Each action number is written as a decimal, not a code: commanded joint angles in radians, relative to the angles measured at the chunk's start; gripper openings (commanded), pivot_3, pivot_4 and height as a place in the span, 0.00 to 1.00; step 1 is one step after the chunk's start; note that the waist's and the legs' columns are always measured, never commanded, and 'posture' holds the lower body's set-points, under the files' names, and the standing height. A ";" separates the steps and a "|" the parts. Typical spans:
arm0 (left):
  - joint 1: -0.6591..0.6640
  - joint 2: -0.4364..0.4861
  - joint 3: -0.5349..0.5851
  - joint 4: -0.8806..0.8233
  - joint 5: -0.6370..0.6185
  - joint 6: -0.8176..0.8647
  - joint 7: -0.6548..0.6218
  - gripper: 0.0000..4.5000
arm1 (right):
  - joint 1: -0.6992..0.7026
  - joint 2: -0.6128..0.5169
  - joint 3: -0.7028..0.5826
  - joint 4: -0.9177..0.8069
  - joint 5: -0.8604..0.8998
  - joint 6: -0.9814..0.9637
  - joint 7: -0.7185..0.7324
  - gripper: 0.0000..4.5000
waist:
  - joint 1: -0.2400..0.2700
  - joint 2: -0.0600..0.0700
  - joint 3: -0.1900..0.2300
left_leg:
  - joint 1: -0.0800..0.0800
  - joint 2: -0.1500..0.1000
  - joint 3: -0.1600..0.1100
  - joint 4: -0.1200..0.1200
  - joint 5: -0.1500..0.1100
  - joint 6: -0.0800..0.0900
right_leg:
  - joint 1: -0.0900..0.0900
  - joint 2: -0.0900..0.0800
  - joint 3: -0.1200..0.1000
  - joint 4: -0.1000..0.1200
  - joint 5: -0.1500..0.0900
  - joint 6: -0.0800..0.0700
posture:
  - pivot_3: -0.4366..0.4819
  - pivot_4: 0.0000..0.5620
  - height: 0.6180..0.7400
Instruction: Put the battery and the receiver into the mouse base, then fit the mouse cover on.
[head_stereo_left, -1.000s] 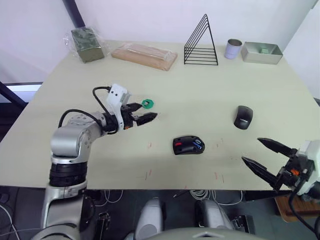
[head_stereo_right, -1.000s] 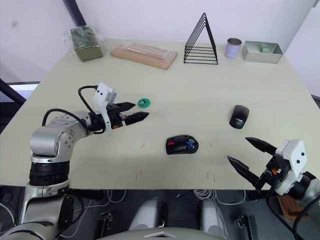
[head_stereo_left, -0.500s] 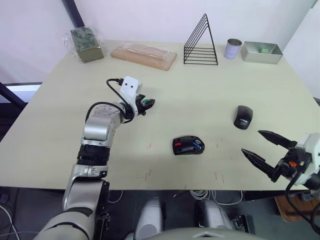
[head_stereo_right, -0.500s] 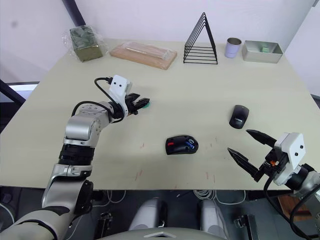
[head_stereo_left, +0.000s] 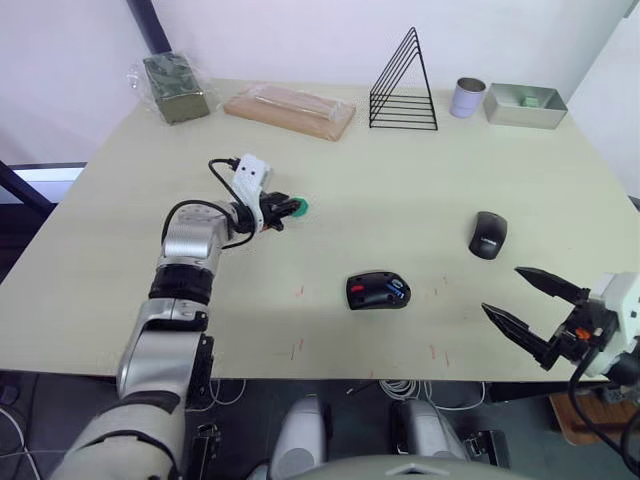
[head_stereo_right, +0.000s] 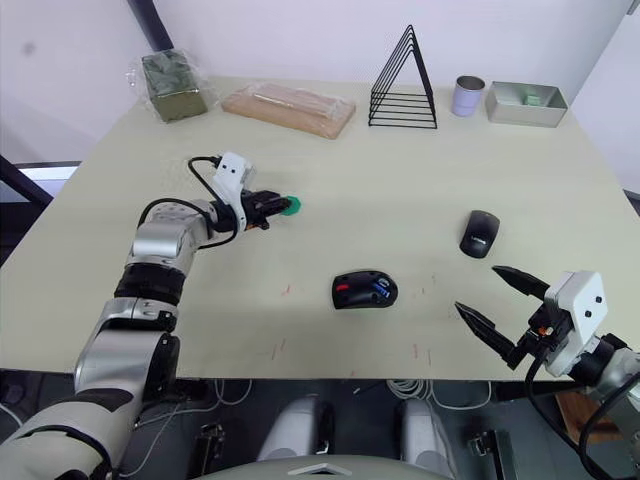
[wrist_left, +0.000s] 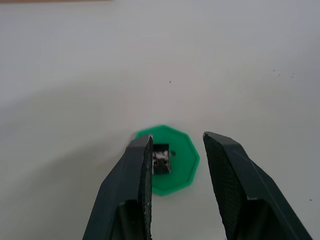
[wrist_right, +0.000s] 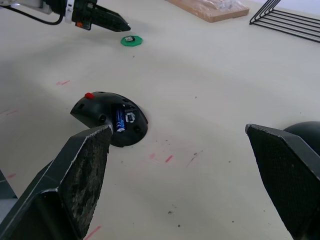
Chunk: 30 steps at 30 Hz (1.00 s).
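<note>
While jaws apart, green disc (wrist_left: 167, 166) perhaps unobstructed.

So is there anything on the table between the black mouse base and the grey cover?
No. Between the mouse base and the mouse cover lies bare table, seen in both eye views.

- No legible text, label, brand, number or sign on any item except a small white brand label on the mouse cover.
- Short red marks on the table (head_stereo_left: 120, 250) surface form no readable characters.
</note>
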 joint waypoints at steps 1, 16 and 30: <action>-0.055 0.014 -0.013 0.072 0.027 -0.061 -0.053 0.39 | 0.000 0.003 0.005 -0.047 -0.006 -0.012 -0.022 1.00 | 0.000 0.000 0.000 | 0.000 0.000 0.000 0.000 0.000 0.000 | 0.000 0.000 0.000 0.000 0.000 0.000 | 0.48 0.27 1.00; -0.102 0.022 -0.027 0.231 0.118 -0.165 -0.066 0.39 | 0.005 0.006 0.037 -0.110 0.002 0.001 -0.081 1.00 | 0.000 0.000 0.000 | -0.001 0.000 0.000 0.000 0.000 0.000 | 0.000 0.000 0.000 0.000 0.000 0.001 | 0.48 0.27 1.00; -0.114 -0.002 -0.028 0.240 0.137 -0.176 -0.060 0.39 | 0.000 0.013 0.066 -0.111 -0.005 -0.009 -0.100 1.00 | 0.000 0.000 0.000 | 0.000 0.000 0.000 0.000 0.000 0.000 | 0.000 0.000 0.000 0.000 0.000 0.001 | 0.48 0.27 1.00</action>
